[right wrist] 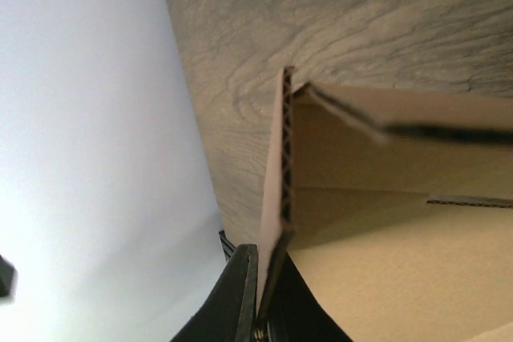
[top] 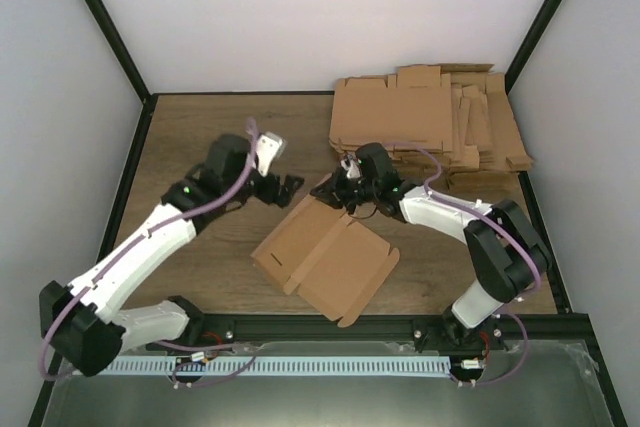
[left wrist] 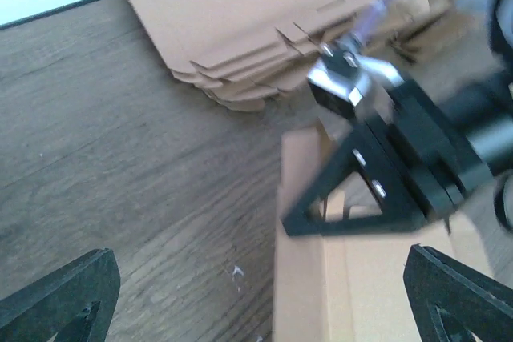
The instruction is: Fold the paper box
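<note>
The paper box (top: 325,257) is a single creased brown sheet lying open on the wooden table, between the two arms. Its far flap (right wrist: 276,166) stands up on edge, and my right gripper (right wrist: 268,298) is shut on it. From above, the right gripper (top: 338,189) sits at the box's far corner. My left gripper (top: 290,187) hovers just left of that corner, open, with nothing between its fingers (left wrist: 64,294). The left wrist view looks down on the box's edge (left wrist: 361,278) and on the right gripper (left wrist: 298,215) clamped there.
A pile of flat brown cardboard blanks (top: 430,122) lies at the back right, close behind the right gripper; in the left wrist view the pile (left wrist: 264,22) fills the top. Black frame posts and white walls ring the table (top: 200,147).
</note>
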Robot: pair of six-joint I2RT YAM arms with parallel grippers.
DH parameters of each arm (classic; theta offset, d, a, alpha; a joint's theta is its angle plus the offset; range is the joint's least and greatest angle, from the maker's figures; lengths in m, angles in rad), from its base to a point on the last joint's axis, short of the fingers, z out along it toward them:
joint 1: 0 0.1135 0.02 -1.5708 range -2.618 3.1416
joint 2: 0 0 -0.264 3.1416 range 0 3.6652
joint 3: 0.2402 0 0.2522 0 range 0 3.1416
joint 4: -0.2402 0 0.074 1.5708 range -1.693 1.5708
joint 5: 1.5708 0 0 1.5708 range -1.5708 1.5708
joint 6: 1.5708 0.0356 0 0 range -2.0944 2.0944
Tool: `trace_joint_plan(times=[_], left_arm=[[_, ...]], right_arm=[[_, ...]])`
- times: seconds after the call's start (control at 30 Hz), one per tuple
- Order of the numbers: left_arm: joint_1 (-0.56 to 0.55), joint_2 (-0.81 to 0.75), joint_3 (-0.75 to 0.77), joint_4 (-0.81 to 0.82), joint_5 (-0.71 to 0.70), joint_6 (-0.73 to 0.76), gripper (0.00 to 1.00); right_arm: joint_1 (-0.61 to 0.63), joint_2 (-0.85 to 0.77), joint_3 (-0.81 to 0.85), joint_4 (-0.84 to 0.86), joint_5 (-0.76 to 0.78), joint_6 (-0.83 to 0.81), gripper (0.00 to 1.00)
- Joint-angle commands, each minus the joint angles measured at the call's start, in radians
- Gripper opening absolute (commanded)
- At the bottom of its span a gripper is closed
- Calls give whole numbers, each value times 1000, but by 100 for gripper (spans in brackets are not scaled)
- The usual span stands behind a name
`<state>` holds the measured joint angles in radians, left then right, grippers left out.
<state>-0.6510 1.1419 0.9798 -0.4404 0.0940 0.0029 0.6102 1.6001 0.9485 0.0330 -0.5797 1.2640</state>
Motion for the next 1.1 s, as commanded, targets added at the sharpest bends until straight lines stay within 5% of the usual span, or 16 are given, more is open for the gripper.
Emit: trace_joint_plan(times=[0.0,0.1,0.33,0.7,1.07], left_arm=[[148,144,146,-192,279,-198,100],[179,210,154,-218,377,-191,100],[228,219,112,-182,506,-189,100],[228,217,33,-185,523,-150,100],[204,188,-131,-15,495,-243,100]], right_arm=[[2,-42,-117,287,-109,-83,1],[2,-88,-199,439,-124,-78,1],[-4,-151,-218,470,-111,-143,1],[-36,-113,-308,661,-164,-162,1],[-52,-40,-411,830,-166,-212,1]])
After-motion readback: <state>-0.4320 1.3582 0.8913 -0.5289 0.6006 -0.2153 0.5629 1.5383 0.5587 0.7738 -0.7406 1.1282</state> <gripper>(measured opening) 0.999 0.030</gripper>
